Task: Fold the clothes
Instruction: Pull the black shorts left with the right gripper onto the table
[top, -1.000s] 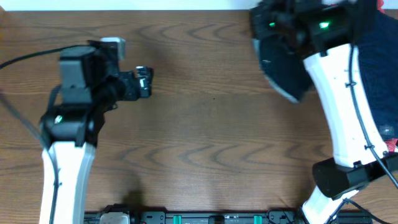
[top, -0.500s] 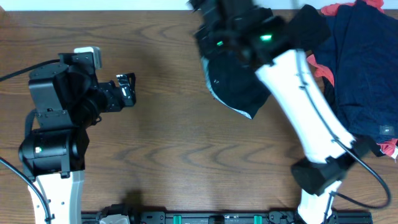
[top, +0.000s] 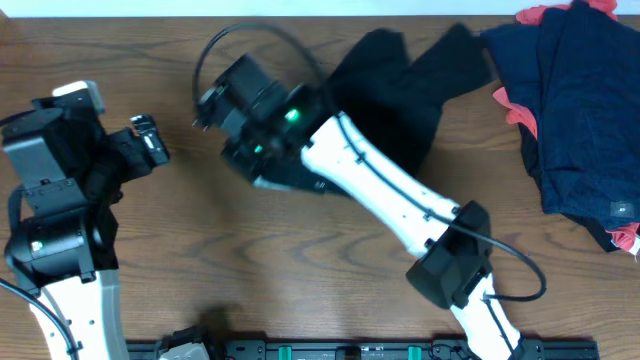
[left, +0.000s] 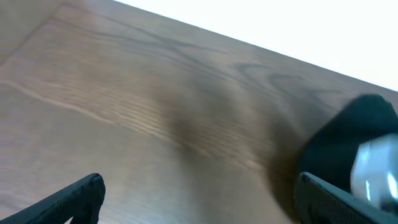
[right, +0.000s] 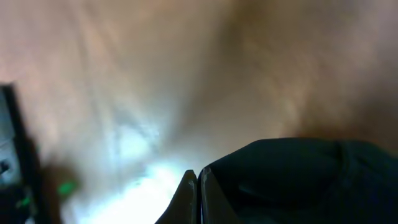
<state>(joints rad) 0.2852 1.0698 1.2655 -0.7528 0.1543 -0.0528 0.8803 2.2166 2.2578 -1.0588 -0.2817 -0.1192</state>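
From the far right corner toward the middle of the table (top: 300, 280), the black cloth shorts (top: 400, 90) had been dragged by the right gripper (right: 198, 186), clamped on them; the left gripper (top: 150, 140) was held apart. Flattening could likely be begun.

Bright, even overhead light falls on the counter (top: 300, 270), its grain sharp from above; a soft shadow lies on it under the right arm (top: 380, 190), motion-smeared at the wrist. The left wrist view is soft, blown white beyond the counter's far edge. The right wrist view is heavily blurred, with white glare on the counter beside the unfocused black shorts (right: 298, 180).
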